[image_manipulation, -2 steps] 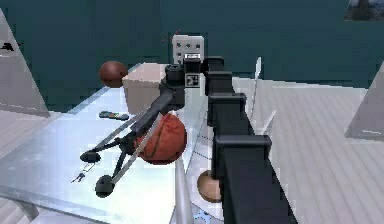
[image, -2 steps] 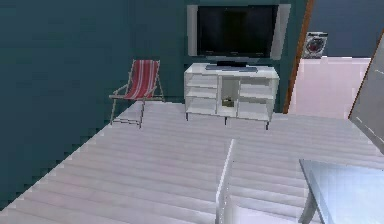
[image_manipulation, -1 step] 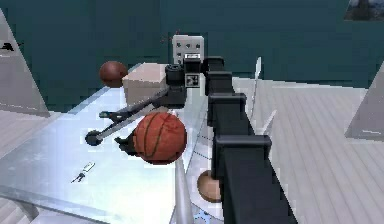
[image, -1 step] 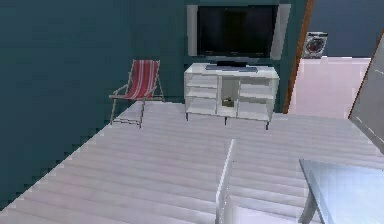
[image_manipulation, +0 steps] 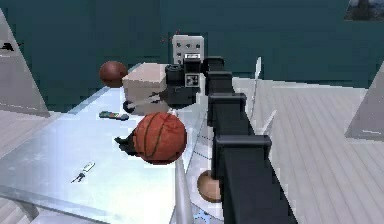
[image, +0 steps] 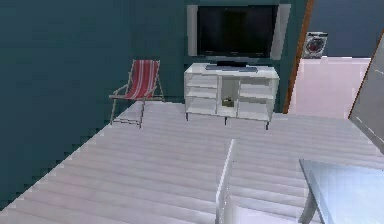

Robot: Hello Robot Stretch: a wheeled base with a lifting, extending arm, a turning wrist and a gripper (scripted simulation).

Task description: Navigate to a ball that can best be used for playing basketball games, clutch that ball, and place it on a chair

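The basketball (image_manipulation: 160,138) is orange, the chair (image: 140,85) red-striped.

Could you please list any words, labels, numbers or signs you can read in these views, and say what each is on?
No text is readable.
The white squares bear black marks, not letters.
The wall picture is too small to make out.

Dark sq. arm bar (image_manipulation: 238,150), prob. white markers (image_manipulation: 188,48)

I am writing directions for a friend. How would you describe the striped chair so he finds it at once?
Find the television on the wall, with a white cabinet below. Left of the cabinet stands the striped chair: red and folding, unlike the white chair.
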